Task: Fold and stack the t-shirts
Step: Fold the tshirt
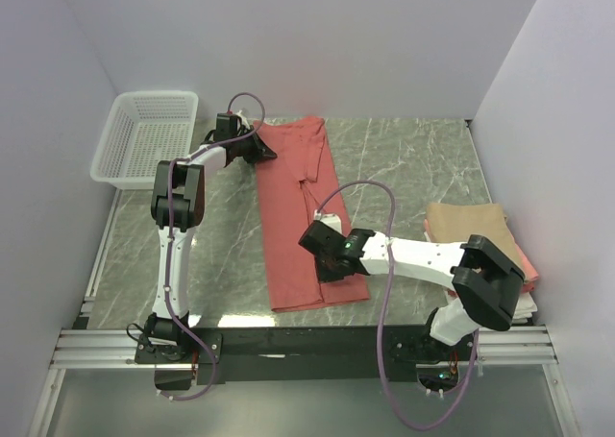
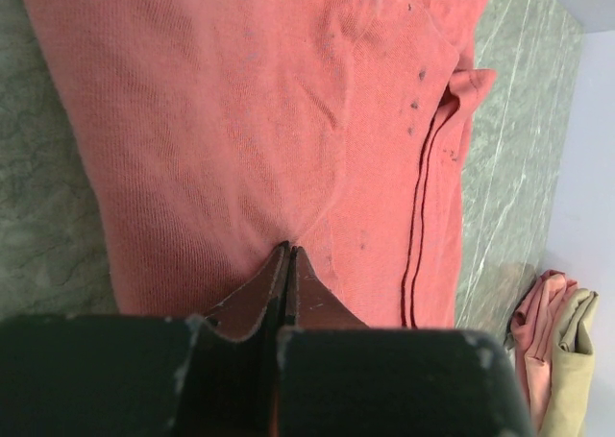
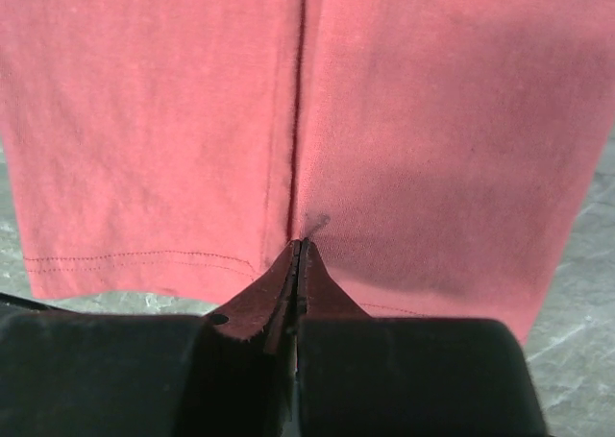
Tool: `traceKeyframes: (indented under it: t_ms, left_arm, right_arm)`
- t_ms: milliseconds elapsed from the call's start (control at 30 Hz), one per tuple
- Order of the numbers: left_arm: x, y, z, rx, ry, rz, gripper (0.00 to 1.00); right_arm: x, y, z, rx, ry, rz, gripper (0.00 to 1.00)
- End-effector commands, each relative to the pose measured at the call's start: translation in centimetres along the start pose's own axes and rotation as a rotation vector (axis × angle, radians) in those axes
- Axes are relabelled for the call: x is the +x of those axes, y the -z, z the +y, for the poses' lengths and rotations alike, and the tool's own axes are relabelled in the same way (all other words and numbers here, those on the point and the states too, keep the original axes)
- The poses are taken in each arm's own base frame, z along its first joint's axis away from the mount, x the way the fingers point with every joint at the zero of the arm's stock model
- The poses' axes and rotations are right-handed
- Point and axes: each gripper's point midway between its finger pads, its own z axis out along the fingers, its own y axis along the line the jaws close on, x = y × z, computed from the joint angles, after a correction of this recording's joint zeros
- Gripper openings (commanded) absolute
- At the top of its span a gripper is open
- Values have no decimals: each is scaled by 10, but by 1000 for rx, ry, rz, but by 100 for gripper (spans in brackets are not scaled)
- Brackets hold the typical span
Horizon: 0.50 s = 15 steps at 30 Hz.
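The salmon-red t-shirt (image 1: 293,216) lies on the table as a long strip, folded lengthwise, collar end far and hem near. My left gripper (image 1: 258,152) is at its far left edge, and in the left wrist view it (image 2: 288,250) is shut with cloth (image 2: 250,120) puckering into the tips. My right gripper (image 1: 322,264) sits over the near right part. Its jaws (image 3: 300,242) are shut at the inner fold line just above the hem (image 3: 135,257), with a small tuft of cloth at the tips. Folded tan (image 1: 469,226) and pink (image 1: 525,264) t-shirts are stacked at the right.
A white mesh basket (image 1: 144,134) stands at the far left corner of the marble table (image 1: 404,158). The stack of folded shirts (image 2: 553,346) shows at the lower right of the left wrist view. White walls close in the left, back and right.
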Motion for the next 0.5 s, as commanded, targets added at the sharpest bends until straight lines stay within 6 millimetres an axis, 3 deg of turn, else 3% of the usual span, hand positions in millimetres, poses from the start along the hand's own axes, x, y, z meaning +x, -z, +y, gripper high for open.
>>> traceKeyframes:
  t_ms: [0, 467]
  left_arm:
    - [4, -8, 30, -74, 14, 0, 2]
    - [7, -9, 32, -70, 17, 8, 2]
  right_arm:
    - [-6, 1, 18, -38, -1, -9, 0]
    - [5, -17, 26, -58, 6, 37, 0]
